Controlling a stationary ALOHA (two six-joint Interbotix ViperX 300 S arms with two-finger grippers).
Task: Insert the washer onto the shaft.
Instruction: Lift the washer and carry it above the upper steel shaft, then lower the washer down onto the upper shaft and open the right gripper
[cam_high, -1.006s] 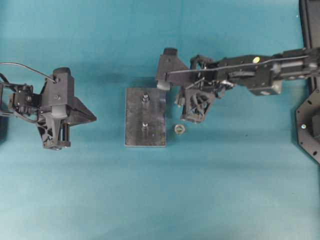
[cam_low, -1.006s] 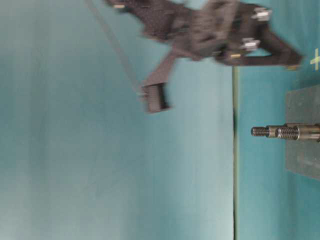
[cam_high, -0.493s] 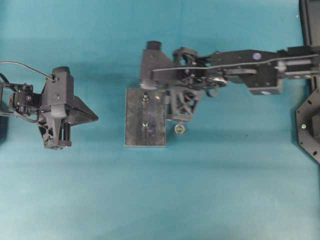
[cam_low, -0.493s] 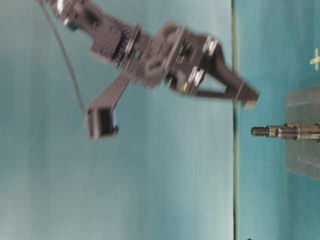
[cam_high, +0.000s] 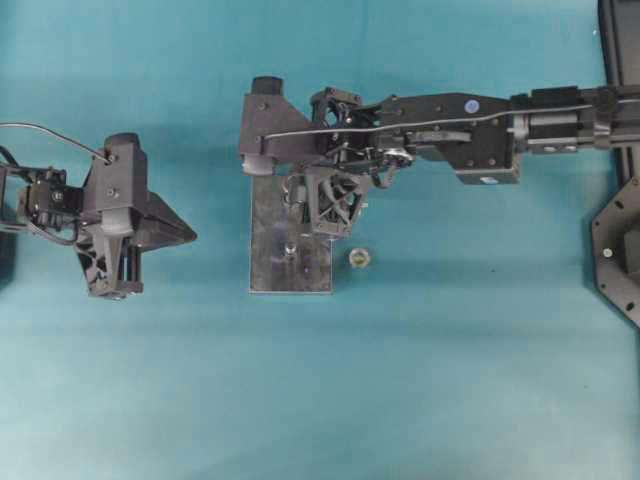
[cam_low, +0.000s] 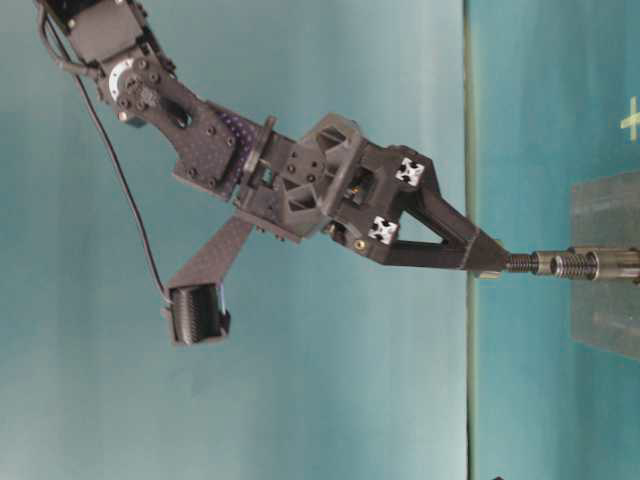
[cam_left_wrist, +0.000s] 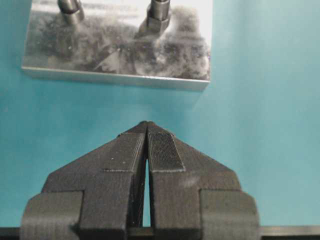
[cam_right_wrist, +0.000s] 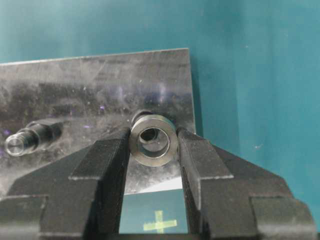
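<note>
A steel washer (cam_right_wrist: 153, 140) is pinched between the fingertips of my right gripper (cam_right_wrist: 153, 145), which is shut on it. Just behind the washer's hole stands a threaded shaft (cam_right_wrist: 142, 115) on the metal plate (cam_right_wrist: 90, 85). In the table-level view the gripper tip (cam_low: 490, 263) meets the end of that shaft (cam_low: 560, 264). A second shaft (cam_high: 289, 250) on the plate (cam_high: 270, 260) stands free of the gripper. My left gripper (cam_high: 186, 233) rests shut and empty to the left of the plate, also seen in the left wrist view (cam_left_wrist: 146, 126).
A small metal nut (cam_high: 359, 257) lies on the teal table just right of the plate. A yellow cross mark (cam_right_wrist: 159, 222) is on the table below the right jaws. A black fixture (cam_high: 618, 250) stands at the right edge.
My right arm has swung left with the washer, from beside the plate's right edge to over the far shaft, and come up to its tip. The left arm has not moved.
</note>
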